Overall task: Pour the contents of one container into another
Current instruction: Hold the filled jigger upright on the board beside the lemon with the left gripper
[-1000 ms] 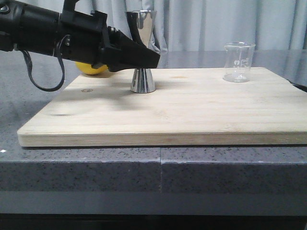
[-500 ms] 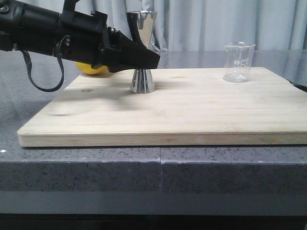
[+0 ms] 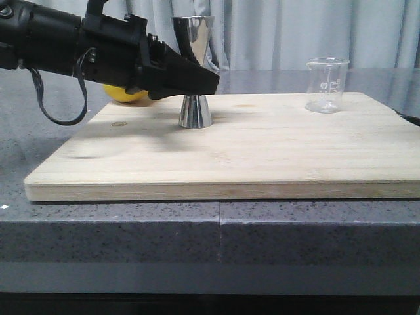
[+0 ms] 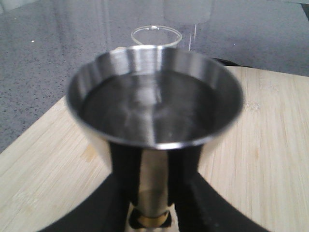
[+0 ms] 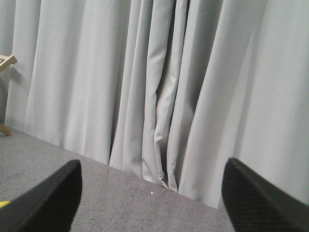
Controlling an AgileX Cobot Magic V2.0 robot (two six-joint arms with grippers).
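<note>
Beaker (image 3: 327,85): we see it upright near the far right corner of the wooden board (image 3: 262,151), well apart from both grippers.
Jigger (image 3: 195,72): upright near the board's far edge, left of the middle.
Left gripper (image 4: 150,205): we see its fingers (image 4: 120,169) on both sides of the jigger's waist; whether they clamp it, we cannot tell.
Right gripper (image 5: 149,203): spread wide, holding nothing, facing the curtain (image 5: 159,87).

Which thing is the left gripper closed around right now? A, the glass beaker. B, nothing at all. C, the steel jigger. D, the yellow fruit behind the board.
C: the left wrist view shows the left gripper fingers flanking the steel jigger at its narrow waist, while the glass beaker stands alone at the board's far right.
</note>
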